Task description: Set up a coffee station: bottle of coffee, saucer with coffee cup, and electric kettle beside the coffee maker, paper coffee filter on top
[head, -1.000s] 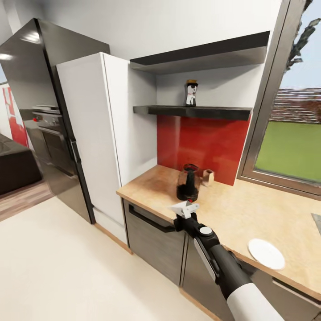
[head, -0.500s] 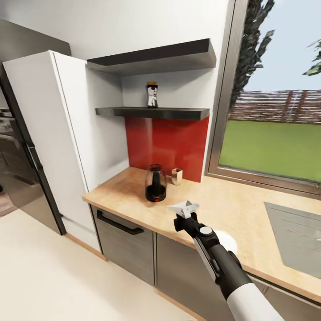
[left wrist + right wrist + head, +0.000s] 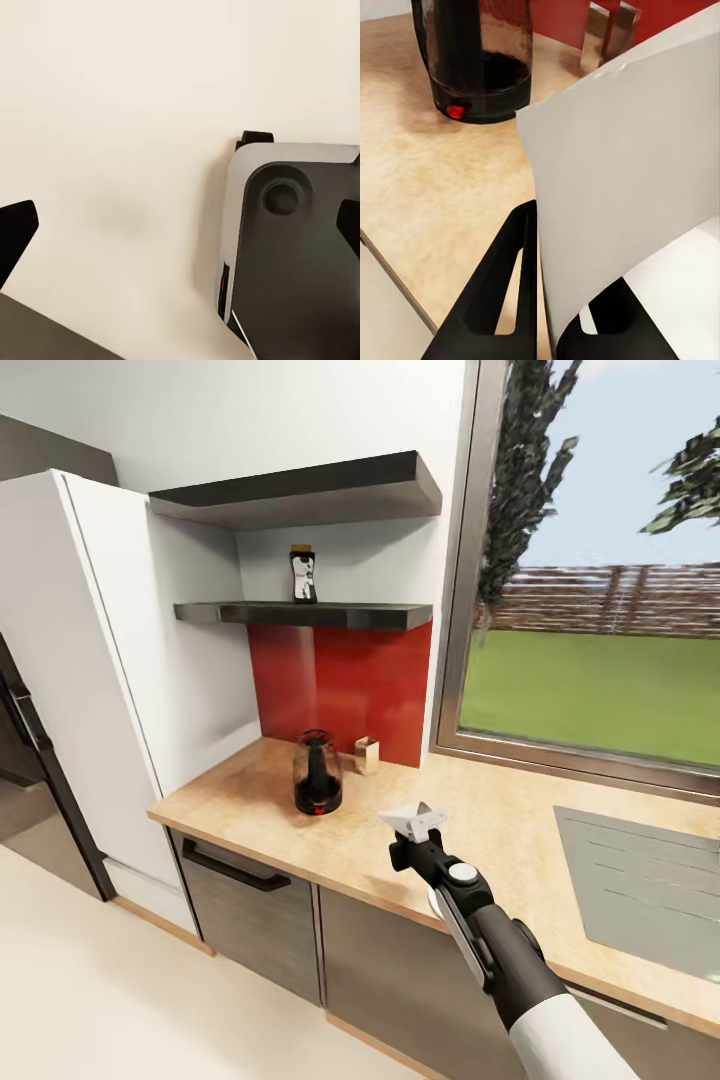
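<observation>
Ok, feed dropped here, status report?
Right hand shut on paper coffee filter, over the countertop. Left hand open, pointing at floor. Electric kettle ahead on the counter, bottle of coffee on shelf. Path clear.

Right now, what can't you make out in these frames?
- Saucer: head view, just a white sliver; the right arm covers the rest.
- Bottle of coffee on the kitchen shelf: head view, too small to read its label.
- Small box beside the electric kettle: head view, too small to identify.
- Right hand: right wrist view, the paper coffee filter hides one finger.
- Left hand: left wrist view, both fingertips cut off at the frame's edges.
</observation>
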